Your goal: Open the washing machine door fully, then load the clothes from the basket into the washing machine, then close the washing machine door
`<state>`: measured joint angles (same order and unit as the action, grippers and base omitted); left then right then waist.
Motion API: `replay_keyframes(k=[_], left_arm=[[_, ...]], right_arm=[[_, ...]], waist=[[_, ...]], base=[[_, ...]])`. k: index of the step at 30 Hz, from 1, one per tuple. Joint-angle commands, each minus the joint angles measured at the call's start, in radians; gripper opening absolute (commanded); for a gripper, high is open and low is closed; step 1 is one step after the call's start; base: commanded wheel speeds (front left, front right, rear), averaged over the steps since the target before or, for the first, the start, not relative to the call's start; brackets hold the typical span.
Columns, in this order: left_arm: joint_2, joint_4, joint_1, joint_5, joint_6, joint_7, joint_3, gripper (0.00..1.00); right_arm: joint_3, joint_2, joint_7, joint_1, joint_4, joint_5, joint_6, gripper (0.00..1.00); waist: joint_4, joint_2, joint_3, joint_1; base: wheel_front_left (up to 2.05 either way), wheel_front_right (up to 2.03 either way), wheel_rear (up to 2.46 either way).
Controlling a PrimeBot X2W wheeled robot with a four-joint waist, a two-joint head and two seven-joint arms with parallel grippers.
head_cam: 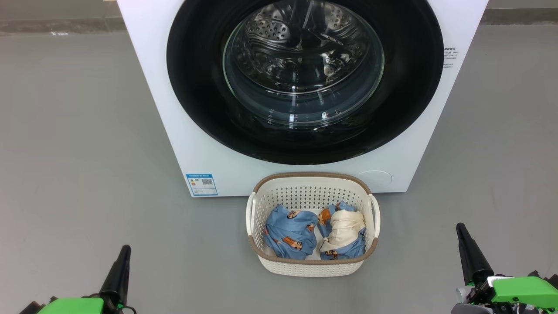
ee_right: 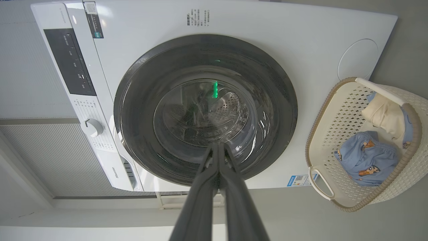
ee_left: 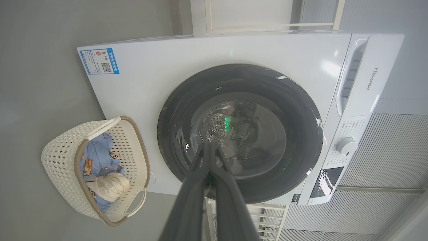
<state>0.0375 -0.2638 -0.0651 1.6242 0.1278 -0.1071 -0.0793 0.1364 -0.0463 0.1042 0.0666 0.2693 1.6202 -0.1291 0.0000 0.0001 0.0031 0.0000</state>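
Note:
The white washing machine stands straight ahead, its round black-rimmed door shut flat against the front, the steel drum visible through the glass. The cream basket sits on the floor just before it, holding the clothes: blue printed garments and a cream cloth. My left gripper is low at the left and my right gripper low at the right, both shut and empty, well short of basket and door. Both wrist views face the door with fingertips pressed together.
Bare grey floor spreads on both sides of the machine and basket. A blue label sticker marks the machine's lower left corner. The control panel with a dial shows in the right wrist view.

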Motion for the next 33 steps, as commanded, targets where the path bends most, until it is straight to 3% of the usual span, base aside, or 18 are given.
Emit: replay_keyframes(k=[1, 4, 5, 12, 16, 20, 33], left_arm=[[0.013, 0.019, -0.043, -0.016, 0.003, -0.007, -0.035, 0.00], [0.013, 0.019, -0.043, -0.016, 0.003, -0.007, -0.035, 0.00], [0.000, 0.000, 0.000, 0.000, 0.000, 0.000, 0.000, 1.00], [-0.012, -0.025, 0.024, -0.002, 0.000, 0.006, 0.004, 1.00], [-0.009, -0.017, 0.025, -0.011, 0.000, 0.016, 0.007, 1.00], [-0.002, -0.006, 0.027, -0.024, 0.000, 0.029, 0.014, 1.00], [0.024, 0.024, 0.025, -0.119, 0.000, 0.070, 0.035, 1.00]], right_arm=[[-0.022, -0.004, 0.010, 0.041, -0.025, -0.012, -0.002, 0.00], [-0.022, -0.004, 0.010, 0.041, -0.025, -0.012, -0.002, 0.00], [0.000, 0.000, 0.000, 0.000, 0.000, 0.000, 0.000, 1.00], [-0.006, 0.008, -0.006, -0.021, 0.035, -0.001, 0.000, 1.00], [-0.015, 0.006, -0.018, -0.021, 0.034, -0.010, 0.000, 1.00], [-0.024, 0.002, -0.031, -0.020, 0.035, -0.027, 0.000, 1.00], [-0.052, -0.017, -0.070, -0.006, 0.031, -0.150, 0.000, 1.00]], waist=[[0.000, -0.0001, 0.000, 0.0000], [0.000, -0.0001, 0.000, 0.0000], [0.000, -0.0001, 0.000, 0.0000], [0.000, -0.0001, 0.001, 0.0002], [0.002, -0.0001, -0.002, 0.0022], [0.004, -0.0001, 0.000, 0.0002], [0.009, -0.0001, 0.001, 0.0000]], base=[[0.00, 0.00, 0.00], [0.00, 0.00, 0.00], [0.00, 0.00, 0.00], [0.00, 0.00, 0.00], [0.00, 0.00, 0.00], [0.00, 0.00, 0.00], [0.00, 0.00, 0.00]])
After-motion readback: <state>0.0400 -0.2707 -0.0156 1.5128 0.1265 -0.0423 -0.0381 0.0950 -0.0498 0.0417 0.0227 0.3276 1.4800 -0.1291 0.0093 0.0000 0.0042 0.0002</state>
